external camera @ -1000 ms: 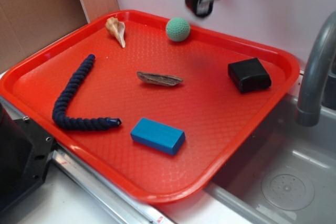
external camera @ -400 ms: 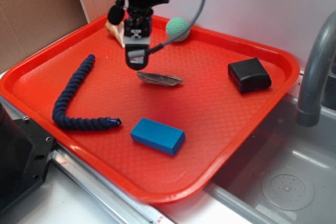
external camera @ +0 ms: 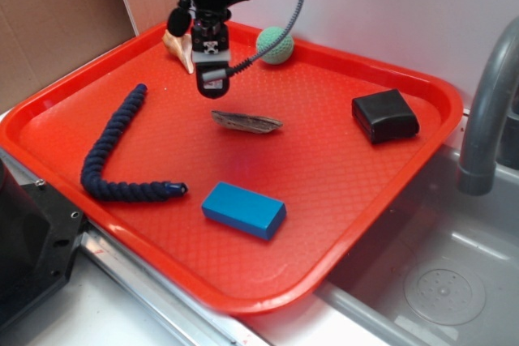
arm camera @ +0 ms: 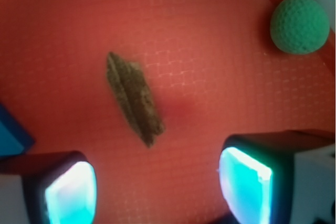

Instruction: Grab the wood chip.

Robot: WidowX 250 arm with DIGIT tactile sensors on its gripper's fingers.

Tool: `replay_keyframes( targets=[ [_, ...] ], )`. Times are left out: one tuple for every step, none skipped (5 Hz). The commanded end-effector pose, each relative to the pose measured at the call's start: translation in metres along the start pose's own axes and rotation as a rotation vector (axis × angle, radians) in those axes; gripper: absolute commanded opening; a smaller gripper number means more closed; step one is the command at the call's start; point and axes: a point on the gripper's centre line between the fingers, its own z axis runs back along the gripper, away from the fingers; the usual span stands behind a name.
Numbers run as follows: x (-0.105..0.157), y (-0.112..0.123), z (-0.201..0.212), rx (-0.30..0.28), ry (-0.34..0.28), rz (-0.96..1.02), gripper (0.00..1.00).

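On the red tray [external camera: 389, 192], which fills most of the exterior view, we see several objects well apart from each other: a dark blue rope [external camera: 113, 147] on the left, a blue block [external camera: 243, 210] near the front, a black box [external camera: 384, 116] on the right, a green ball [external camera: 275, 44] and a seashell [external camera: 179, 46] at the back. The wood chip [external camera: 246, 122] lies flat near the middle of the tray, with nothing touching it.

Our gripper [external camera: 212, 83] hangs above the tray, just behind the left end of the chip. In the wrist view its two fingers stand wide apart and hold nothing, and the chip lies ahead of the gap between them, at an angle, not yet between them.

We judge the chip to be light, stiff and rough, so it should not slip much. But it is very thin and low, and the pointed ends may break. We think the best hold is across the wider middle part, with the fingers brought down almost to the tray surface.
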Motion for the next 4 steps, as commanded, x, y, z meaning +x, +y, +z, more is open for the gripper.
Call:
replay_keyframes(
  targets=[
    [0.023, -0.022, -0.022, -0.001, 0.015, -0.038, 1.0],
    [0.029, -0.027, -0.052, -0.005, 0.079, -0.044, 1.0],
    [0.029, -0.03, -0.06, -0.007, 0.101, -0.045, 1.0],
    [0.022, -0.026, -0.058, -0.007, 0.107, -0.002, 0.66]
  ],
)
